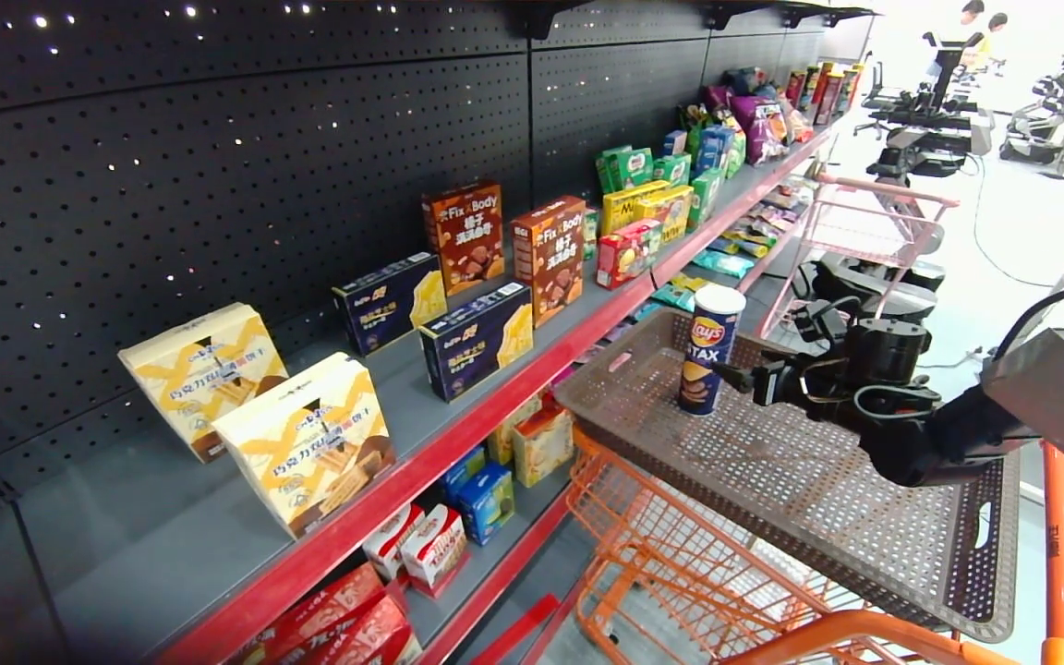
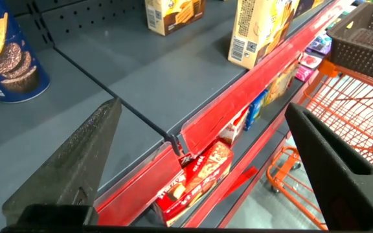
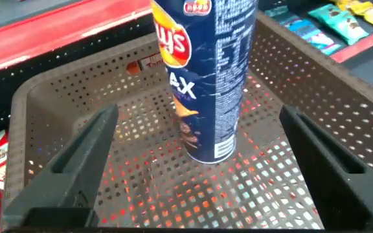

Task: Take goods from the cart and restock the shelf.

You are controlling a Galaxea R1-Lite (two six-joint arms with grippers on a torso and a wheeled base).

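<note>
One can (image 1: 707,356) upright, bare tray (image 1: 818,499) floor around

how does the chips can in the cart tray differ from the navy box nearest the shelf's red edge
Shape: the chips can is a tall round tube with a white lid; the navy box is flat-sided and wider than tall. Place: the can stands upright in the brown perforated tray on the cart; the box stands on the grey shelf, just behind its red edge. Both are dark blue with yellow in their artwork.

A blue chip can (image 3: 207,84) stands upright in the perforated tray (image 3: 63,97), between the spread pincer (image 3: 196,171) fingers.
</note>
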